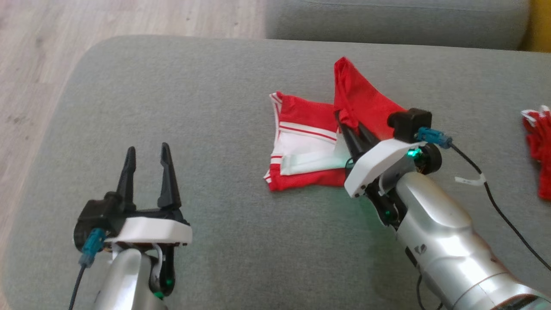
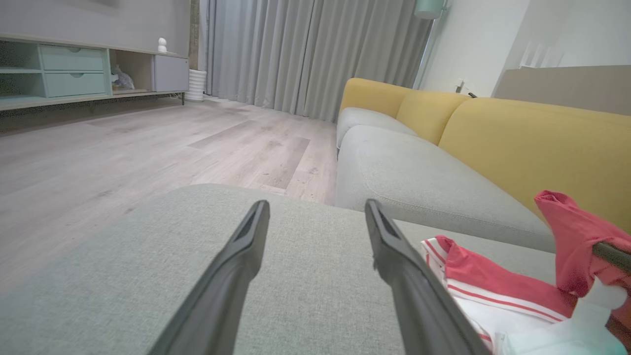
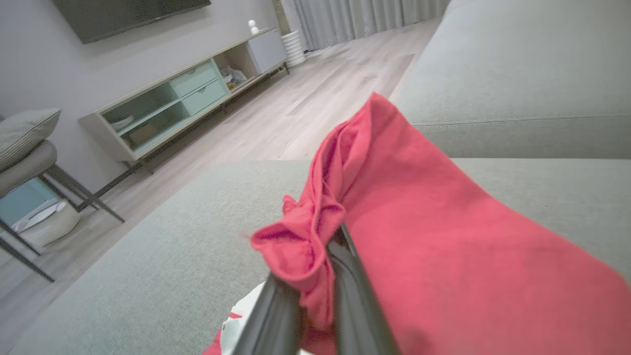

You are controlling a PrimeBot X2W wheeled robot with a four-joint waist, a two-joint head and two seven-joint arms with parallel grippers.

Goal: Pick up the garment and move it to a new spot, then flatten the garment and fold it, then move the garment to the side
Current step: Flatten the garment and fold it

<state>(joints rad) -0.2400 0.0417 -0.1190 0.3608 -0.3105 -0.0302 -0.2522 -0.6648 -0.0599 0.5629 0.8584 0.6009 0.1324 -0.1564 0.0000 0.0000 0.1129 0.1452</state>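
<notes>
On the grey cushion [image 1: 206, 99] the red-and-white garment [image 1: 303, 114] lies partly folded, one red flap pinched and lifted by the closed right gripper [image 1: 349, 124], the left gripper [image 1: 148, 148] wide open and empty, so folding seems underway and the move aside is not yet done.

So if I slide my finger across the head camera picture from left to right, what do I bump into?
Wooden floor → left gripper → red-and-white garment → black cable → another red cloth.
</notes>
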